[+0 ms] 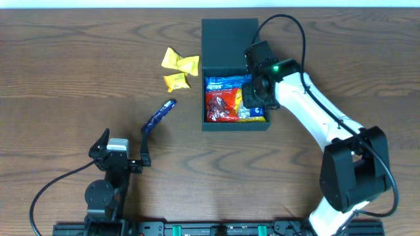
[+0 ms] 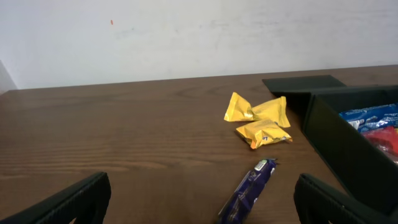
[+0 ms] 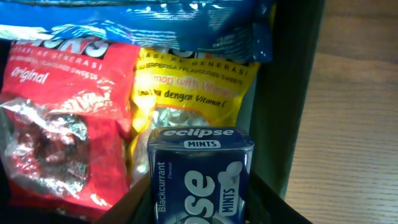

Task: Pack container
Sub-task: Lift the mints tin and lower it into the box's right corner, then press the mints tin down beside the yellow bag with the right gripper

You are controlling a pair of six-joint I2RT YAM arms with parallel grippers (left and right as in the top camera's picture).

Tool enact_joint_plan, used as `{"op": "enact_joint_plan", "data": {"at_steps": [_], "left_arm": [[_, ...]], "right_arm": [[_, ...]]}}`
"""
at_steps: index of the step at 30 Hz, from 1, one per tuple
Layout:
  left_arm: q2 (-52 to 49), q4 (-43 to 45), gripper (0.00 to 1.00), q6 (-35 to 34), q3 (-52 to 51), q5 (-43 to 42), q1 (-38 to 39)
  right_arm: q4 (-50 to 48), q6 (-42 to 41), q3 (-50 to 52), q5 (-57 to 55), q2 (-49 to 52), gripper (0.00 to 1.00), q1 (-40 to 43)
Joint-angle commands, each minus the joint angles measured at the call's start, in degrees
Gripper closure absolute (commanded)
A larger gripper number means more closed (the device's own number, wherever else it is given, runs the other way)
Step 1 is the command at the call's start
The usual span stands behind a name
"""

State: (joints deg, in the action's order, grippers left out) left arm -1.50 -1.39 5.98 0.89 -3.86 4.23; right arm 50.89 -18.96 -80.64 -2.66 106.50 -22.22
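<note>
Right gripper [image 1: 253, 96], clamped on a blue Eclipse mints box [image 3: 200, 177], sits at the 3 o'clock side of the container [image 1: 235, 126], just beside a yellow sweets packet [image 3: 186, 93].

overhead: right hand [image 1: 253, 95] hides the container's [image 1: 226, 39] right-side contents | right wrist: gripped mints tin [image 3: 200, 171] cut off below, blue packet [image 3: 124, 18] cut off above | left wrist: purple bar [image 2: 247, 194] cut off at the bottom edge, container cut off at the right

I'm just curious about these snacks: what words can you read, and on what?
"eclipse MINTS", "Blackcurrant": mint tin
"original": red bag
"dengan Vitamin C": yellow bag
Blue bag, purple bar, loose yellow packets: print too blurred or small to read.
</note>
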Motion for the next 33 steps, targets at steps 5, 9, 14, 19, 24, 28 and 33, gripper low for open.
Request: {"op": "enact_joint_plan", "data": {"at_steps": [5, 9, 14, 19, 24, 28, 33], "left_arm": [[0.1, -2.7, 0.05, -0.2, -0.6, -0.1, 0.1], [0.1, -2.7, 0.05, -0.2, -0.6, -0.1, 0.1], [0.1, -2.6, 0.05, -0.2, -0.6, -0.1, 0.1], [0.1, -2.7, 0.05, -0.2, -0.6, -0.1, 0.1], [0.1, -2.7, 0.05, -0.2, -0.6, -0.1, 0.1], [0.1, -2.7, 0.05, -0.2, -0.6, -0.1, 0.1], [0.1, -2.7, 0.05, -0.2, -0.6, -0.1, 0.1]], "right_arm": [[-0.1, -1.6, -1.3, -1.9, 1.5, 0.63, -1.3], [-0.1, -2.3, -1.3, -1.8, 2.5, 0.63, -1.7], [-0.2, -3.3, -1.3, -1.8, 3.0, 0.62, -2.2], [-0.3, -4.1, -1.3, -2.0, 3.3, 0.62, -2.2], [-0.3, -4.8, -1.3, -2.3, 4.2, 0.62, -2.2], [-0.5, -4.8, -1.3, -2.5, 5.9, 0.62, -2.2], [-0.5, -4.8, -1.3, -3.2, 6.8, 0.62, -1.7]]}}
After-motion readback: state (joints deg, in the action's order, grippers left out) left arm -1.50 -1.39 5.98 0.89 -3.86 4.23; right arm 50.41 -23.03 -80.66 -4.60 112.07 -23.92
